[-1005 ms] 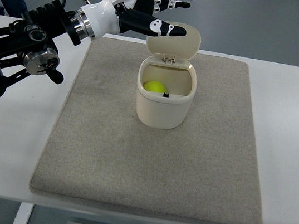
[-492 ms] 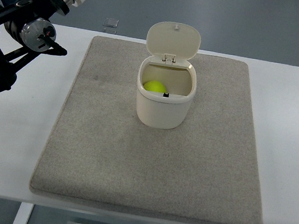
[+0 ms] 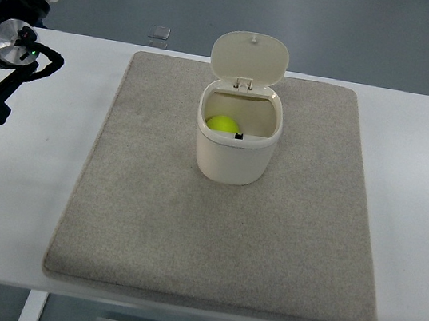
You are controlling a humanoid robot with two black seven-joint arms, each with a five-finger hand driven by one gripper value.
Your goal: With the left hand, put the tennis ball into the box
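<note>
Tennis ball [image 3: 221,124] already down inside box [image 3: 234,151], mid-mat, lid [image 3: 249,56] standing open at the far side. Left arm [image 3: 12,29] at far-left edge; hand out of frame, grip impossible to tell. Right arm absent. Little risk left: perhaps a low arm swing clipping the raised lid.

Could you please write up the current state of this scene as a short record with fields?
ball: yellow-green tennis ball lies inside the box
box: cream box, upright near the middle of the mat
lid: hinged lid stands open at the far side
mat: grey mat on the white table
left arm: left arm shows at the upper left edge, its hand out of view
right arm: not in view
task state: ball already in box
</note>
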